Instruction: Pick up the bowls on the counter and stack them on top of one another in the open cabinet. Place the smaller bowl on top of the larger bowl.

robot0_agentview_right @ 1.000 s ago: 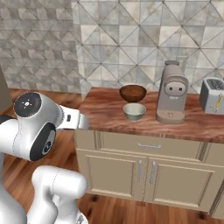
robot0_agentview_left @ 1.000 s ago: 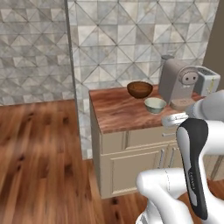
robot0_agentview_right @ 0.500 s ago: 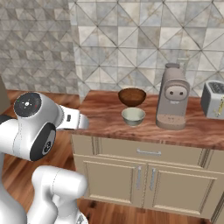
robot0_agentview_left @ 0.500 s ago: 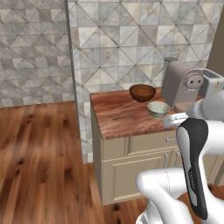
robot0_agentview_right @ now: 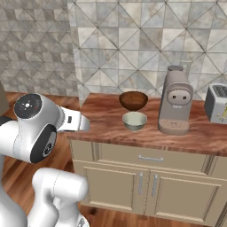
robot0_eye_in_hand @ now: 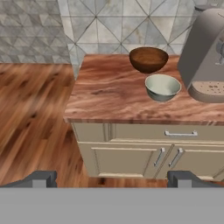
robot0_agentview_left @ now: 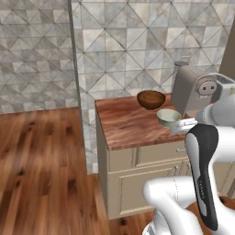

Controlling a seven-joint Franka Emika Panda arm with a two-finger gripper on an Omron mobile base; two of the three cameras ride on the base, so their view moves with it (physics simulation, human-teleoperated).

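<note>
Counter (robot0_eye_in_hand: 113, 103): coffee machine (robot0_eye_in_hand: 206, 57) just beside both bowls (robot0_eye_in_hand: 155, 72); jaws spread, empty.

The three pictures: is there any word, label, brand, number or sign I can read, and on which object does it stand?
Robot forearm: small dark lettering along the black panel, too small and blurred to read.
Coffee machine, toaster, bowls, counter: no text visible.

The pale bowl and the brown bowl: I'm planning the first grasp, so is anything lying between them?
Nothing. In the hand view a short bare strip of counter separates the pale bowl from the brown bowl; the coffee machine stands off to one side.
</note>
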